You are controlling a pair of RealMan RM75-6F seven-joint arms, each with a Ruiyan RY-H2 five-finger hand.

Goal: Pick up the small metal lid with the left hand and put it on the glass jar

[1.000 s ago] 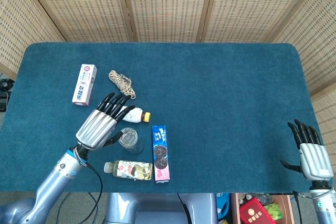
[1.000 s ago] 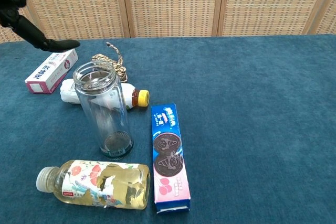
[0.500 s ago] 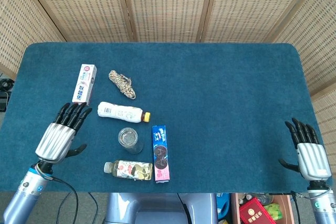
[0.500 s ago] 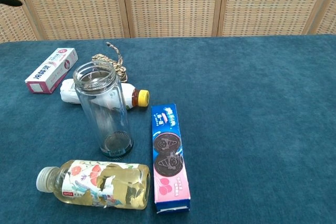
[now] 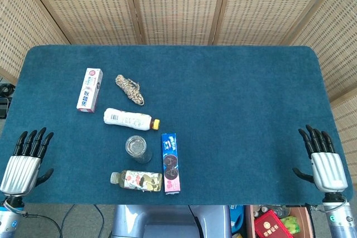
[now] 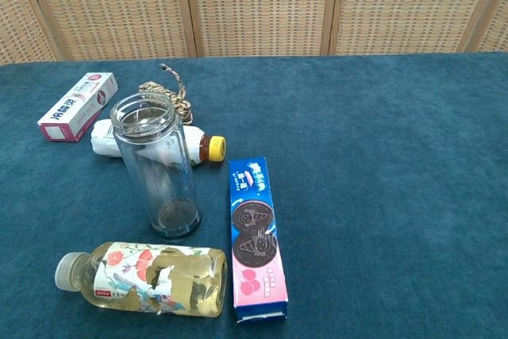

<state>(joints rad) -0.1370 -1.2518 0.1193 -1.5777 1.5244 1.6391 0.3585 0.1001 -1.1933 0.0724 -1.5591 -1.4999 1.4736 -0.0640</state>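
The glass jar (image 5: 137, 147) (image 6: 156, 166) stands upright on the blue cloth with its mouth uncovered. No small metal lid shows in either view. My left hand (image 5: 25, 161) hangs at the table's front left corner, far left of the jar, fingers spread and holding nothing. At the front right edge my right hand (image 5: 322, 160) is likewise spread and holds nothing. Neither hand appears in the chest view.
Around the jar lie a white bottle with a yellow cap (image 5: 130, 119), a tea bottle (image 5: 137, 180), a blue cookie box (image 5: 170, 163), a pink-white toothpaste box (image 5: 89, 90) and a coil of rope (image 5: 129, 88). A red box (image 5: 272, 226) sits below the table edge.
My left hand has drawn back from above the jar to the front left corner and has left the chest view. The right hand has barely shifted.
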